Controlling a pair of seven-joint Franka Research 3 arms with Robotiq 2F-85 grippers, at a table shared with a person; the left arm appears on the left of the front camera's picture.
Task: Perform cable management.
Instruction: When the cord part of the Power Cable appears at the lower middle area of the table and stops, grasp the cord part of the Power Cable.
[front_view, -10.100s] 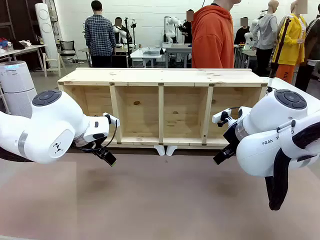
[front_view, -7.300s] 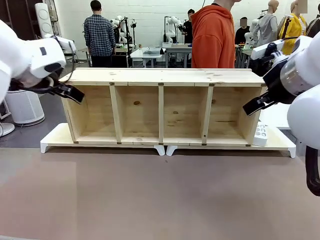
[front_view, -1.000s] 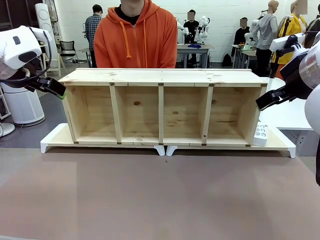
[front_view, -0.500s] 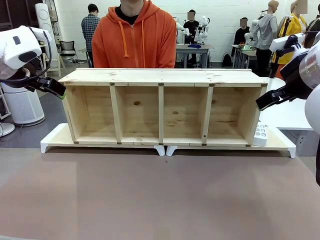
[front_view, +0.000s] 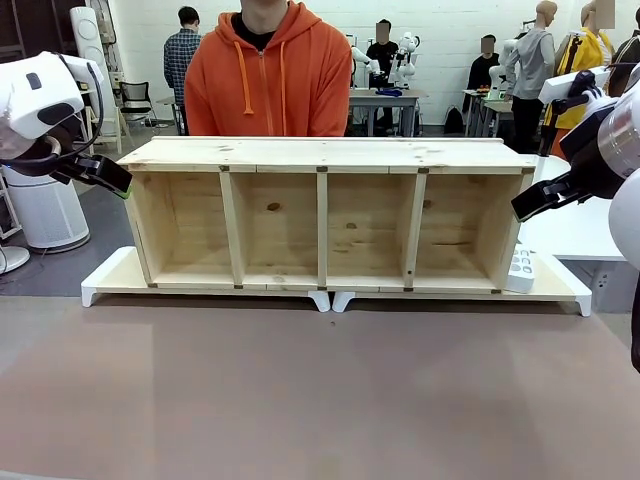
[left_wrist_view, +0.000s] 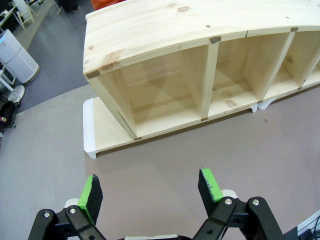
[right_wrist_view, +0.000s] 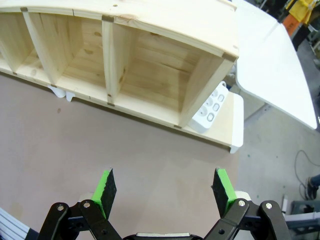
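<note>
A black cable is on the floor in the right wrist view. My left gripper (front_view: 118, 186) hangs raised at the left, beside the top left corner of the long wooden shelf box (front_view: 320, 152). In the left wrist view the left gripper (left_wrist_view: 150, 186) stands open above the brown table, nothing between its green pads. Off the box's right end, my right gripper (front_view: 522, 211) is raised as well. Its own wrist view shows the right gripper (right_wrist_view: 163, 186) open and empty, looking down on the box's right compartment (right_wrist_view: 160, 75).
A white power strip (front_view: 520, 268) (right_wrist_view: 211, 108) leans against the box's right end on the white base board (front_view: 110, 275). A person in an orange hoodie (front_view: 268, 80) stands behind the box. The brown table (front_view: 320, 390) stretches in front.
The person in the orange hoodie has moved well to the left behind the box. Both arms have risen with their grippers open.
</note>
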